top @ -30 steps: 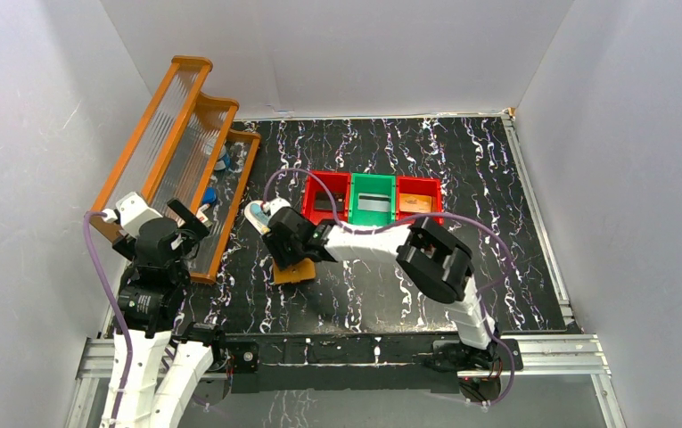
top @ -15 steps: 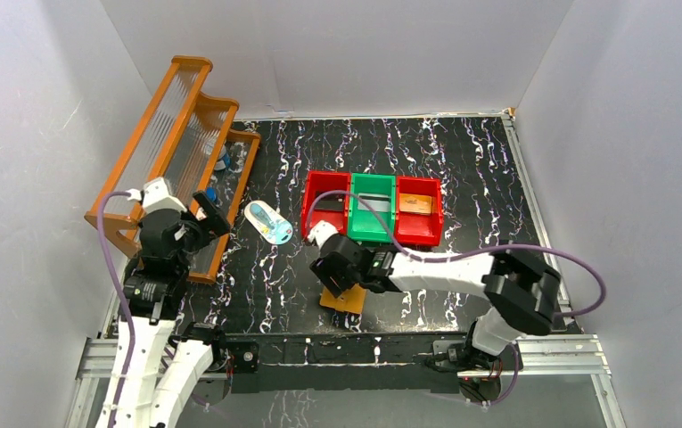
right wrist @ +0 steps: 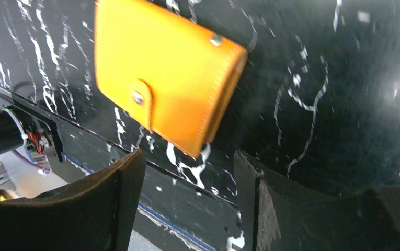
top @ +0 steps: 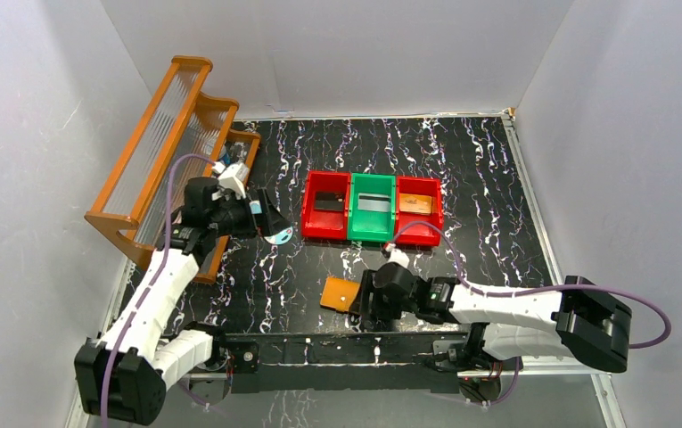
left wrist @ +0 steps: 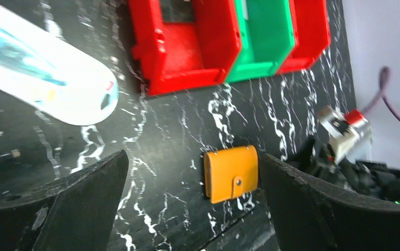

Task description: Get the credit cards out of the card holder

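1. The flat orange rectangular card holder (top: 340, 292), leather-look with a small snap tab, lies flat on the black white-veined worktop (top: 480, 178). It is close to the near edge and in front of the row of red and green plastic bins (top: 372, 234).
2. Its flap looks snapped shut. I can see no credit cards at or around it, so I judge that none has come out yet.
3. My right hand (top: 361, 303) sits low over the worktop just beside the card holder. The holder lies to that hand's left and ahead of its fingertips.
4. In the right wrist view the two black fingers (right wrist: 127, 178) stand moderately apart with nothing between them. The holder's nearest corner is just beyond the gap.
5. The holder's long axis runs slantwise across that view, not square to the fingers. I judge the wrist needs turning before it closes.
6. My left hand (top: 270, 217) hangs wide open and empty by the pale blue-and-white oval item (top: 276, 234), well apart from the holder.
7. The right hand is clearly the nearer one. The left would have to reach towards the near edge to help.
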Robot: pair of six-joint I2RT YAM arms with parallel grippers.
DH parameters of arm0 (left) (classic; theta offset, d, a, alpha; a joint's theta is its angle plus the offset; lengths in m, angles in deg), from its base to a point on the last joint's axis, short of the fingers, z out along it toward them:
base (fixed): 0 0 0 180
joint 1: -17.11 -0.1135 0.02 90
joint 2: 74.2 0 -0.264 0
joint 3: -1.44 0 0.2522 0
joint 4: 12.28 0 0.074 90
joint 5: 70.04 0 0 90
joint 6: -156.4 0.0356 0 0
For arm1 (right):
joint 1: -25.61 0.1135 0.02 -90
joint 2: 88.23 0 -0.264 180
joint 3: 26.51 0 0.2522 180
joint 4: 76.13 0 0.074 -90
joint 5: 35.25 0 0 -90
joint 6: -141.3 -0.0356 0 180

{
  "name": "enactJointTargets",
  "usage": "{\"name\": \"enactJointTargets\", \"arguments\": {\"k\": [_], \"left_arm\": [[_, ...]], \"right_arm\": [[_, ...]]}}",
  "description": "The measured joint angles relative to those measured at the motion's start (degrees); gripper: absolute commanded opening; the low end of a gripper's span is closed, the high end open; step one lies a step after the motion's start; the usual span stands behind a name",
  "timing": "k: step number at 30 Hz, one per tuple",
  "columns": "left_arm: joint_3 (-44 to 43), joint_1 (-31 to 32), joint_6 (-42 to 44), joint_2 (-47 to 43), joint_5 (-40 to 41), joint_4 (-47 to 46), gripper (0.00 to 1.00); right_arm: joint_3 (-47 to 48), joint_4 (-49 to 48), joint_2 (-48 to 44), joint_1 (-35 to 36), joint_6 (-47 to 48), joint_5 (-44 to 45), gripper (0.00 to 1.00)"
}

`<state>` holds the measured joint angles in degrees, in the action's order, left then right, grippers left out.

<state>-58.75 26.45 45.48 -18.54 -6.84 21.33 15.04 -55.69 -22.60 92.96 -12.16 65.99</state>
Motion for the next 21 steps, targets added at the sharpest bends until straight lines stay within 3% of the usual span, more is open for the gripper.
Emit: {"name": "enactJointTargets", "arguments": {"k": [5,10,21], "left_arm": [[0.15,5.99,-0.24,7.39,-3.80,-3.61,0.96],[-0.31,12.76,-0.07,15.54,-3.69,-5.66,0.93],[-4.11,21.27,1.95,26.40,-0.59,-6.73,0.88]], "right_arm": [[-3.80,-5.07,-1.68,1.38,-7.43,-2.67,0.70],[-3.45,-10.71,0.66,2.84,-10.75,-3.98,0.67],[-4.37,-17.27,5.64,4.46,-18.84,-2.01,0.61]]}}
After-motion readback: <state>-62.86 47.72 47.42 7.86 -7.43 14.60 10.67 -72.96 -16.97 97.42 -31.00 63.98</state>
